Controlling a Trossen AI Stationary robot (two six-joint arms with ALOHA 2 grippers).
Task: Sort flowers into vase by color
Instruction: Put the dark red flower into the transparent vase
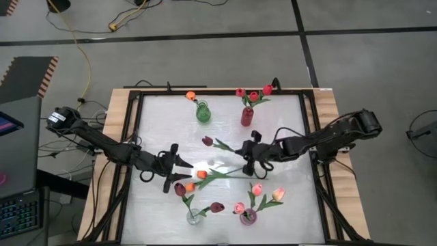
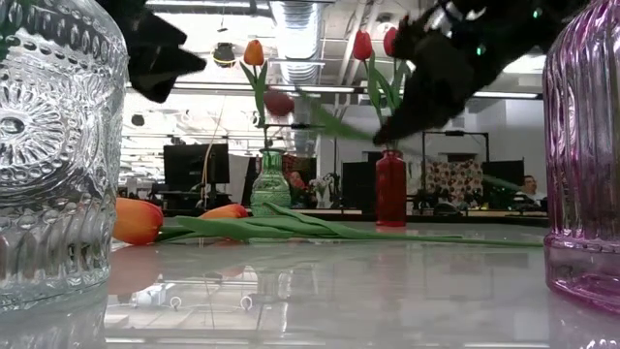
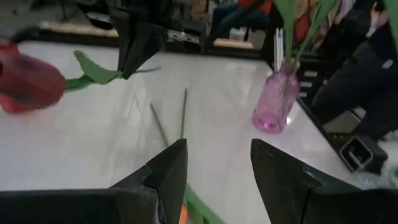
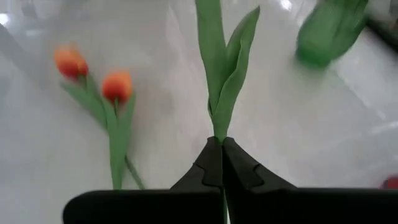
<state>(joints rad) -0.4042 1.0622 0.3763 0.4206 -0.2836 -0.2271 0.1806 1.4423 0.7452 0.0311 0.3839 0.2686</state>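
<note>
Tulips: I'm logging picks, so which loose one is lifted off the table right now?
The dark maroon tulip, its stem clamped in the right gripper. The two orange tulips lie flat on the table.

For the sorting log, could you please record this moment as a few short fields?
right hand: shut on the stem of a maroon tulip, held above the table
left hand: open, over two orange tulips lying on the table
green vase: one orange tulip
red vase: red tulips
pink vase: pink tulips
clear vase: maroon tulips
</note>
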